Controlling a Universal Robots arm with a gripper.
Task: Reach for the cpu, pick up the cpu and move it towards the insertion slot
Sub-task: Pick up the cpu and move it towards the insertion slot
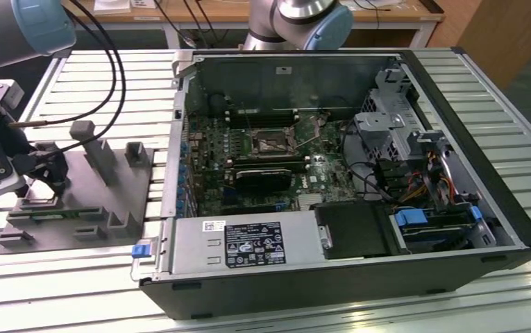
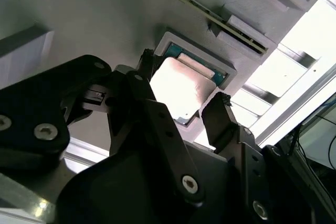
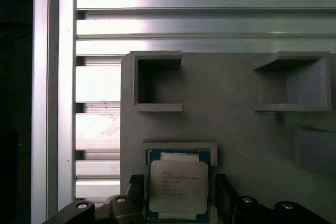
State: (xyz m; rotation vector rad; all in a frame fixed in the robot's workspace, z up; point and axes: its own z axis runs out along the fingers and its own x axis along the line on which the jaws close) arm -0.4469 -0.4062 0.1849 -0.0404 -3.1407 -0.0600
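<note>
The cpu [image 3: 178, 187], a flat silver square with a teal rim, lies in a shallow square recess of the grey fixture plate [image 3: 247, 145] on the exterior view's left. My gripper [image 1: 43, 187] hangs low right over it. In both wrist views the two black fingers stand one on each side of the cpu [image 2: 181, 85], with a small gap to its edges, so the gripper [image 2: 184, 80] is open around it. The insertion slot [image 1: 270, 142], a dark square socket with a silver frame, sits on the motherboard inside the open computer case [image 1: 450, 104].
Grey posts and blocks [image 1: 94, 149] rise from the fixture plate close beside the gripper. Square pockets [image 3: 157, 82] lie just beyond the cpu's recess. The case wall [image 1: 177, 139] stands between fixture and motherboard. Cables [image 1: 107, 76] trail from the arm over the slatted table [image 1: 89, 277].
</note>
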